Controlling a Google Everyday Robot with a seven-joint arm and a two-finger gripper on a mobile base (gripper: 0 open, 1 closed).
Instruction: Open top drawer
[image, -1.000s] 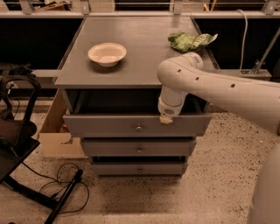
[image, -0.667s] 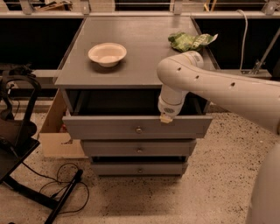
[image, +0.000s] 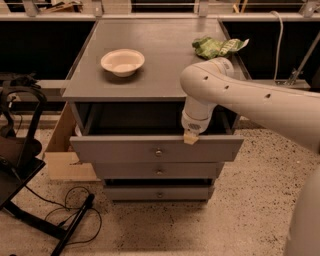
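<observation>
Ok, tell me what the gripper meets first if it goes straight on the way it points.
The gripper points down over the pulled-out top drawer. First in line is the upper edge of its front panel, right of the knob; depth is unclear, so it could pass just behind it.

Wide grey top drawer (image: 125, 148), open, gripper (image: 190, 137) at its front edge
</observation>
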